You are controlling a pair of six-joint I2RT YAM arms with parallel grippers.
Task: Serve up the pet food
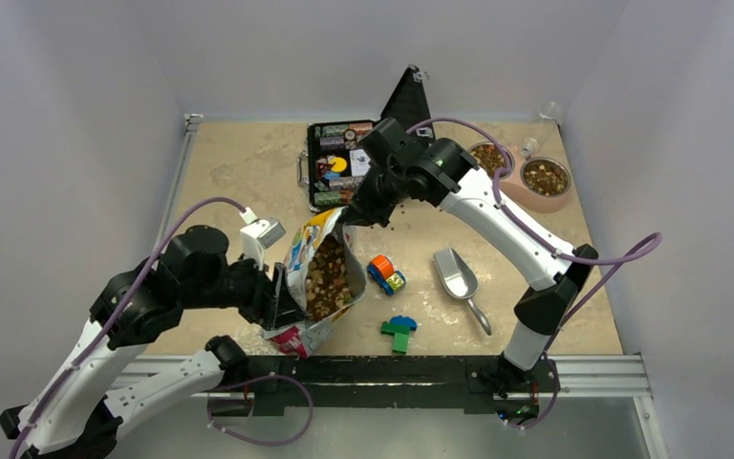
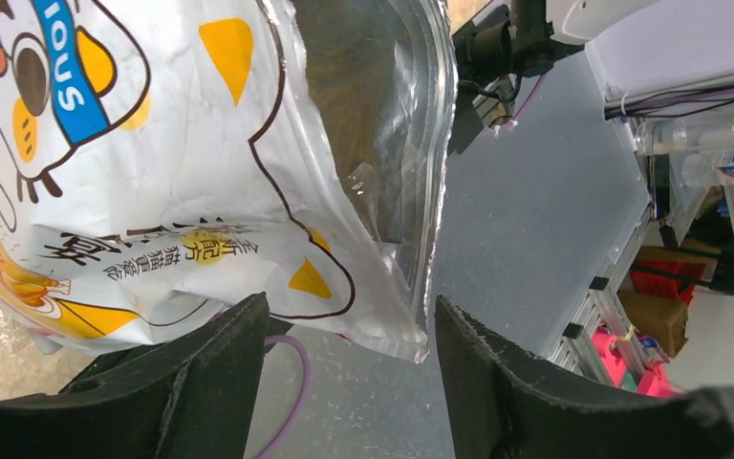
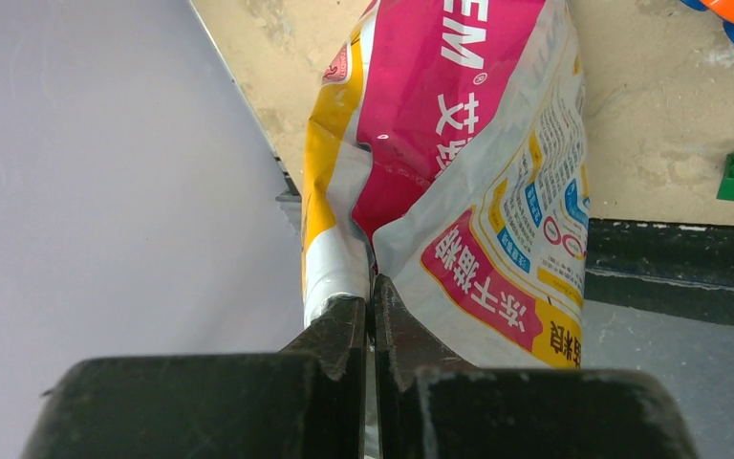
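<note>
**Right gripper pinched shut, left gripper open**

The left arm (image 1: 124, 316) came from its base at the near left, bent at the elbow, with the forearm pointing to the right. The left gripper (image 2: 349, 325) was beside the bag (image 1: 325, 277) with its jaws apart. Its two black fingers (image 2: 220, 373) stood on either side of the bag's corner, and contact could not be told. The right arm (image 1: 497, 215) rose from the near right, bent, and stretched to the left. The right gripper (image 3: 371, 296) pointed down, and its fingers (image 3: 339, 335) were pressed together on a thin fold of the bag's edge.
</note>
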